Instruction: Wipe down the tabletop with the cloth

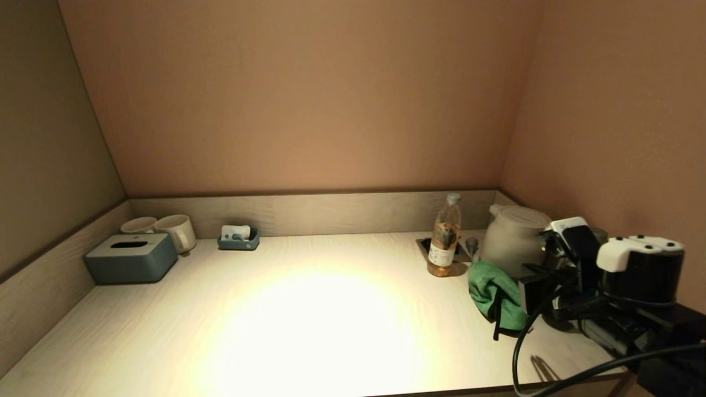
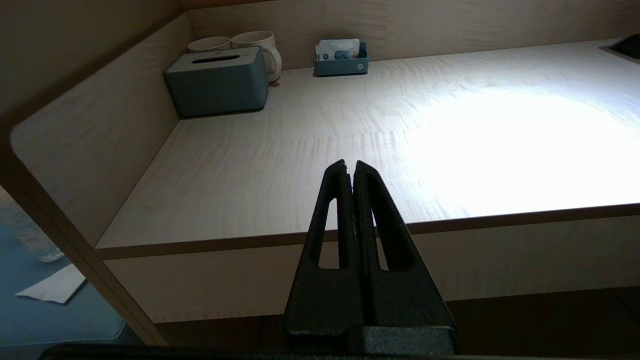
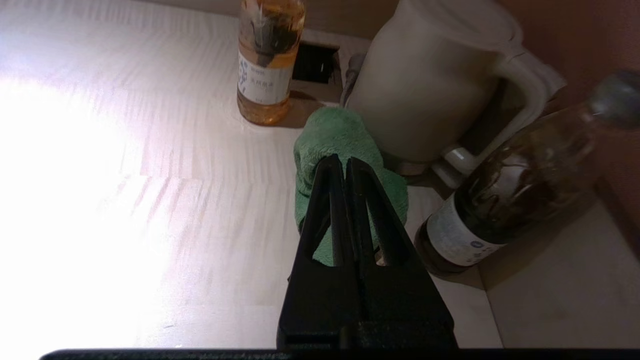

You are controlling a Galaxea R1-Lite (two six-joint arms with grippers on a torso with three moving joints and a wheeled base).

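The green cloth (image 1: pixel 485 286) is bunched at the right side of the pale wooden tabletop (image 1: pixel 309 320), just in front of the white kettle (image 1: pixel 513 237). My right gripper (image 1: pixel 498 317) is shut, with its tips over the cloth. In the right wrist view the closed gripper (image 3: pixel 341 161) lies over the cloth (image 3: pixel 340 132). My left gripper (image 2: pixel 349 164) is shut and empty. It is parked below the table's front edge (image 2: pixel 500 217) at the left and is out of the head view.
A tea bottle (image 1: pixel 444 237) stands by a recessed socket next to the kettle. A second bottle (image 3: pixel 525 185) stands close by the right gripper. A grey tissue box (image 1: pixel 131 258), two mugs (image 1: pixel 176 231) and a small tray (image 1: pixel 238 238) line the back left. Walls enclose three sides.
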